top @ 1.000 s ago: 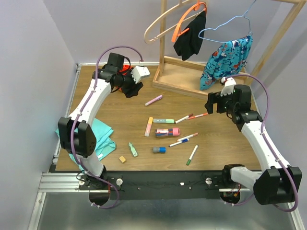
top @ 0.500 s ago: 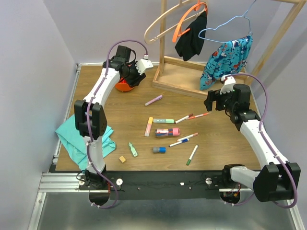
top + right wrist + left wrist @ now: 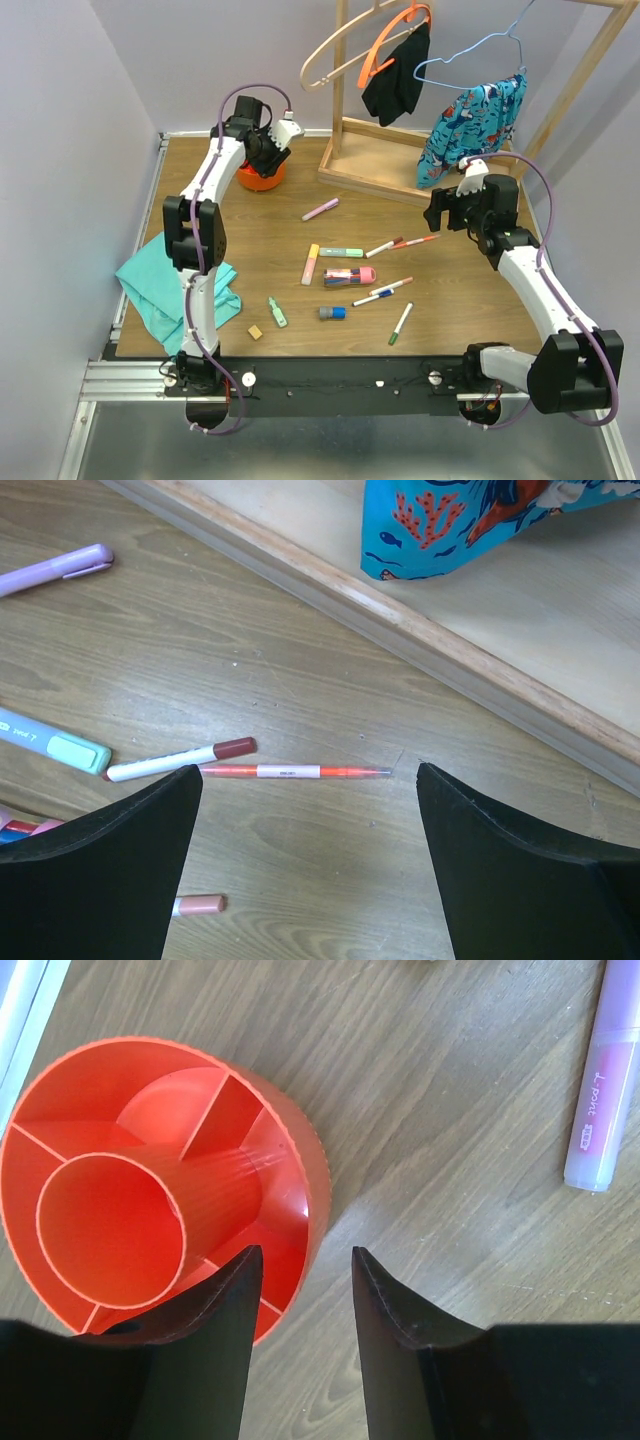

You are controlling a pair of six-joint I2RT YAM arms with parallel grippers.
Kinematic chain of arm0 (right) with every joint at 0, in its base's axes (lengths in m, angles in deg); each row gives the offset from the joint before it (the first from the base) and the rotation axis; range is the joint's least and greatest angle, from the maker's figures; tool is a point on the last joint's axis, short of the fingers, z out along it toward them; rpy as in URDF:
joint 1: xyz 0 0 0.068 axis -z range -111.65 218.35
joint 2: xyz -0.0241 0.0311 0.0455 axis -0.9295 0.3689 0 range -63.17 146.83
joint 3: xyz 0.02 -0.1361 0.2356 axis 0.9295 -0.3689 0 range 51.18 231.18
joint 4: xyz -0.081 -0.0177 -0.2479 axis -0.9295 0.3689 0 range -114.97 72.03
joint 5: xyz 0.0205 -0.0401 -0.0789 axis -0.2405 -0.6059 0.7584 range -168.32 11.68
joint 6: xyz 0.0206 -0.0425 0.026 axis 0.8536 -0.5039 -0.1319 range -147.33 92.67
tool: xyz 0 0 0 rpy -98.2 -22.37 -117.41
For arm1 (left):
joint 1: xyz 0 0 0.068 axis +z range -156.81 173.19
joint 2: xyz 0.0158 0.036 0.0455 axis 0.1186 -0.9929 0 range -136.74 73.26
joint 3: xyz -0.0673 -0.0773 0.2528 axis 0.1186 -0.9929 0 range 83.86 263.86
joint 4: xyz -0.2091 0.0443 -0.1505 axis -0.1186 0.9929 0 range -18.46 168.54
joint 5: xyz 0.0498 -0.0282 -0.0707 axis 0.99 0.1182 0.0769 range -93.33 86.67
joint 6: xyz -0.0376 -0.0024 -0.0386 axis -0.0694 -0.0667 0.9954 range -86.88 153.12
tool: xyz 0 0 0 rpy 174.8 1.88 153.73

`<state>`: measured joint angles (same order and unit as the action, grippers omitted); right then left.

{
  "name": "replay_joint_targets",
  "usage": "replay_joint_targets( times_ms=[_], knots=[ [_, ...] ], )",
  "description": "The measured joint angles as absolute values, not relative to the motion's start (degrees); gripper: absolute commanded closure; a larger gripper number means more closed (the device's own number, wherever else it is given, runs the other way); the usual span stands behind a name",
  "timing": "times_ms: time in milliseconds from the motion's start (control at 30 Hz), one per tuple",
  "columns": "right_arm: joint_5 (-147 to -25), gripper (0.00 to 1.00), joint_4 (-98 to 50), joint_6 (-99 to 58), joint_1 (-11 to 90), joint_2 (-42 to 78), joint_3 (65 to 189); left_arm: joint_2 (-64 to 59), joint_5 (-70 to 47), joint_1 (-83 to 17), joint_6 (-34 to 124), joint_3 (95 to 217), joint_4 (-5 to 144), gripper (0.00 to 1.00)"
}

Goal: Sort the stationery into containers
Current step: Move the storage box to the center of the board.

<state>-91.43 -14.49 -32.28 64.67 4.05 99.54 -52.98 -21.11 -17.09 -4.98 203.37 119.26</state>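
The left gripper (image 3: 305, 1260) has been swinging back since a sec ago and is now hanging right over the orange organiser (image 3: 290, 1160), fingers only a bit apart w/ nothing in them, its rim showing in the gap. The stationery (image 3: 349, 275) is all lying on the table (image 3: 450, 300) outside the organiser, lilac highlighter (image 3: 321, 209) nearest it. The right gripper (image 3: 308, 775) is hovering well away from the organiser, spread wide & empty, above an orange pen (image 3: 290, 771).
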Motion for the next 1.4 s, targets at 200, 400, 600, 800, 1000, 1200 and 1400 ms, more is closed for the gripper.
replay_joint_targets(
  times_ms=[200, 400, 600, 800, 1000, 1200, 1400],
  knots=[
    [-91.43, 0.05, -14.58, -32.28, 64.65, 4.66, 99.54, -54.20, -20.58, -17.16, -4.88, 203.37, 119.22, 0.55],
    [-91.41, 0.06, -14.60, -32.28, 64.67, 4.82, 99.56, -56.01, -20.23, -17.31, -4.68, 203.37, 119.22, 0.66],
    [-91.36, 0.07, -14.60, -32.30, 64.67, 4.84, 99.56, -56.78, -19.82, -17.31, -3.52, 203.37, 118.41, 0.80],
    [-91.34, 0.07, -14.60, -32.32, 64.65, 4.84, 99.56, -56.52, -19.86, -17.27, -3.19, 202.14, 117.16, 0.86],
    [-91.32, 0.08, -14.58, -32.39, 64.67, 4.71, 99.56, -54.20, -20.71, -17.53, -3.37, 197.62, 116.27, 0.91],
    [-91.36, 0.09, -14.47, -32.56, 64.65, 3.20, 99.54, -46.51, -25.09, -17.53, -3.41, 188.33, 118.54, 0.91],
    [-91.36, 0.09, -14.31, -32.56, 64.67, 0.75, 99.34, -36.82, -31.14, -19.06, -3.54, 178.65, 121.97, 0.91]
  ],
)
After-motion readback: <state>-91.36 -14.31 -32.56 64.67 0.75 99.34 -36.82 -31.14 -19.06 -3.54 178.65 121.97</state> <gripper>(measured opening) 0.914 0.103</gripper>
